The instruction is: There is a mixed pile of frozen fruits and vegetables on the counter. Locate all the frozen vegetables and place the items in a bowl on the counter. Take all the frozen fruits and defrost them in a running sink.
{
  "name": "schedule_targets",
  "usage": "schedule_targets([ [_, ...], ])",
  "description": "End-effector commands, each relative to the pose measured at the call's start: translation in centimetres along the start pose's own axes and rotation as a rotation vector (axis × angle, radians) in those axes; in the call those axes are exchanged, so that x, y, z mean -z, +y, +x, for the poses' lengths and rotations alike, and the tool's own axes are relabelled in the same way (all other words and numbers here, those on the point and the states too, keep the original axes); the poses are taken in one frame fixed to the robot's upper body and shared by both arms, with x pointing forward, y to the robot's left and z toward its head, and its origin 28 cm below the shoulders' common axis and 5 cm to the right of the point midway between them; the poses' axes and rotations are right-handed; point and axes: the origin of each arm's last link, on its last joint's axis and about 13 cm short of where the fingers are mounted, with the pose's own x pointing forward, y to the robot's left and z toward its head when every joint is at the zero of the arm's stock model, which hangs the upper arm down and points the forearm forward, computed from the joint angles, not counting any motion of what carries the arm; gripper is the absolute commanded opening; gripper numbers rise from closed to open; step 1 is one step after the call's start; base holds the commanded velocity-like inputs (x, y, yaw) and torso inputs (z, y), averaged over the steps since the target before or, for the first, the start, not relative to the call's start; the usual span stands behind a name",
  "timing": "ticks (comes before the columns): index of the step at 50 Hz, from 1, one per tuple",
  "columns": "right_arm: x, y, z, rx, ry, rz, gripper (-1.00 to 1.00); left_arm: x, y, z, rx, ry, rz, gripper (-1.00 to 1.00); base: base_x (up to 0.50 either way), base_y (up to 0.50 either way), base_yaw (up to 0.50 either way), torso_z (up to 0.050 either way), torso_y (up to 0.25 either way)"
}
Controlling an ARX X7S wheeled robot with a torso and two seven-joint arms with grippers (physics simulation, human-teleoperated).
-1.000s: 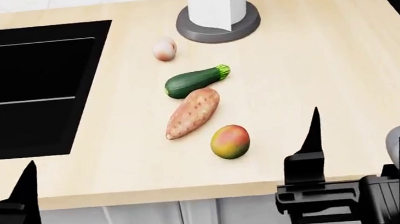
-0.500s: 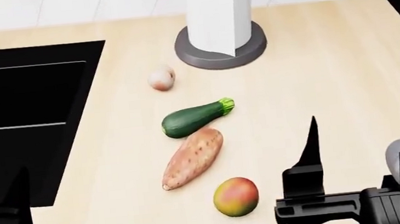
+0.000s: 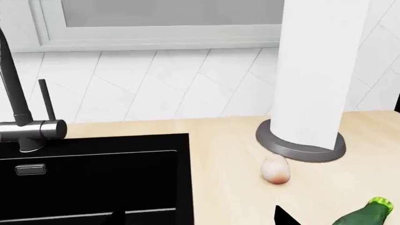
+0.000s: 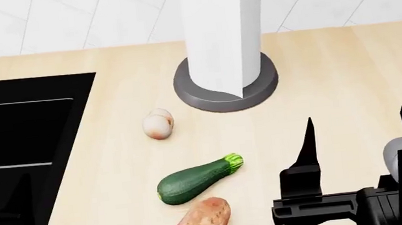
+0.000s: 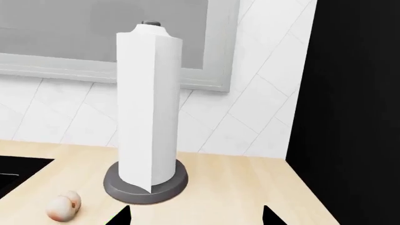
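Note:
On the beige counter (image 4: pixel 329 67) lie a pale pinkish peach-like fruit (image 4: pixel 158 124), a dark green zucchini (image 4: pixel 196 179) and, cut off by the frame's lower edge, a reddish-orange sweet potato (image 4: pixel 197 224). The mango and the bowl are out of view. The black sink (image 4: pixel 11 136) fills the left side. My right gripper (image 4: pixel 357 125) hovers open and empty, to the right of the zucchini. My left gripper (image 3: pixel 200 220) is open and empty at the sink's right edge; its wrist view shows the fruit (image 3: pixel 276 169) and the zucchini's stem end (image 3: pixel 368 215) ahead. The right wrist view also shows the fruit (image 5: pixel 62 206).
A tall white paper-towel roll (image 4: pixel 221 33) on a grey base (image 4: pixel 258 93) stands behind the produce. A dark grey faucet (image 3: pixel 25 126) rises at the sink's back. A black panel (image 5: pixel 350 117) bounds the counter's right end. White tiled wall (image 4: pixel 66 20) behind.
The head view has swung up and forward: the produce slid down the frame, the mango dropped out of sight, and the wall tiles came into view. Both grippers stay open.

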Motion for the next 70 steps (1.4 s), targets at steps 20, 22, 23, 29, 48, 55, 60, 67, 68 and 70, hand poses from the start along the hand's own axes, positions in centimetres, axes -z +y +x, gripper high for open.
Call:
schedule_targets([
  [20, -2.1, 3.2, 2.6, -0.384, 0.536, 0.396, 1.0, 0.6, -0.2, -0.1, 0.011, 0.005, -0.006, 1.0, 0.0, 0.0, 0.0, 0.0, 0.0],
  [22, -1.8, 3.2, 3.2, -0.39, 0.58, 0.439, 1.0, 0.7, -0.1, -0.2, 0.008, 0.004, -0.009, 1.0, 0.0, 0.0, 0.0, 0.0, 0.0],
  [23, -1.7, 3.0, 3.6, -0.36, 0.59, 0.423, 1.0, 0.7, 0.0, -0.4, 0.006, 0.004, -0.01, 1.0, 0.0, 0.0, 0.0, 0.0, 0.0],
  [29, -1.1, 3.3, 4.7, -0.407, 0.713, 0.521, 1.0, 0.9, -0.1, -0.4, 0.008, 0.005, -0.02, 1.0, 0.0, 0.0, 0.0, 0.0, 0.0],
  [48, 0.6, 4.7, 8.3, -0.334, 0.811, 0.559, 1.0, 1.4, -0.1, -0.4, 0.002, 0.002, -0.044, 1.0, 0.0, 0.0, 0.0, 0.0, 0.0],
  [55, 1.7, 5.2, 8.6, -0.321, 0.837, 0.544, 1.0, 1.6, 0.0, -0.6, 0.003, 0.007, -0.05, 1.0, 0.0, 0.0, 0.0, 0.0, 0.0],
  [60, 2.6, 5.7, 8.6, -0.334, 0.868, 0.536, 1.0, 1.8, 0.1, -0.6, 0.005, 0.011, -0.052, 1.0, 0.0, 0.0, 0.0, 0.0, 0.0],
  [67, 3.2, 6.5, 9.1, -0.355, 0.888, 0.527, 1.0, 2.0, 0.1, -0.5, 0.002, 0.012, -0.058, 1.0, 0.0, 0.0, 0.0, 0.0, 0.0],
  [68, 3.4, 6.6, 9.1, -0.357, 0.896, 0.525, 1.0, 2.1, 0.2, -0.6, 0.002, 0.013, -0.058, 1.0, 0.0, 0.0, 0.0, 0.0, 0.0],
  [70, 3.5, 6.7, 9.2, -0.36, 0.898, 0.525, 1.0, 2.1, 0.1, -0.4, 0.002, 0.014, -0.058, 1.0, 0.0, 0.0, 0.0, 0.0, 0.0],
])
